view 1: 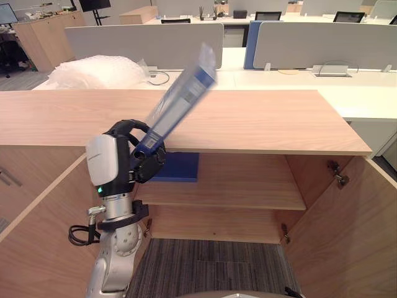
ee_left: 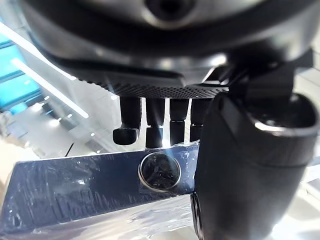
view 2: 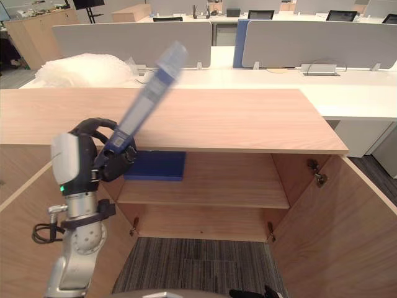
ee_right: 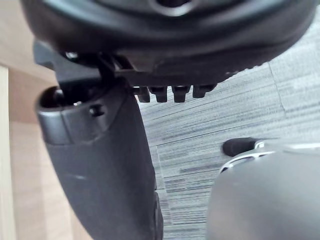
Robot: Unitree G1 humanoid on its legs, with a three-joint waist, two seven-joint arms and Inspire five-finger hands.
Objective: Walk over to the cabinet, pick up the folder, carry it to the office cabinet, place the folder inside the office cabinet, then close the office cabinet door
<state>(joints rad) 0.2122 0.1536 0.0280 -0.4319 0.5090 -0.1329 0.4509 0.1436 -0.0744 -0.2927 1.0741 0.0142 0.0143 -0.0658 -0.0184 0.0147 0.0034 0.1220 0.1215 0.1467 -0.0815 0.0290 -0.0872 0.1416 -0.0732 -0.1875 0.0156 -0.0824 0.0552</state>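
Note:
My left hand [view 1: 146,159] is shut on the lower end of a blue folder [view 1: 183,92] wrapped in clear film. The folder slants up and to the right, over the front edge of the wooden office cabinet's top [view 1: 260,124]. In the left wrist view my fingers [ee_left: 150,122] curl over the folder's spine [ee_left: 75,187] by its metal ring hole. Both cabinet doors stand open. A second flat blue folder [view 1: 180,167] lies on the upper shelf [view 1: 248,189], just behind my hand. My right hand [ee_right: 100,165] hangs over grey carpet with relaxed fingers and holds nothing.
The right door [view 1: 356,223] and the left door [view 1: 37,242] swing out toward me on either side. Behind the cabinet are white desks with grey partitions [view 1: 322,43] and a bundle of bubble wrap [view 1: 93,71]. The lower compartment [view 1: 217,223] shows bare wood.

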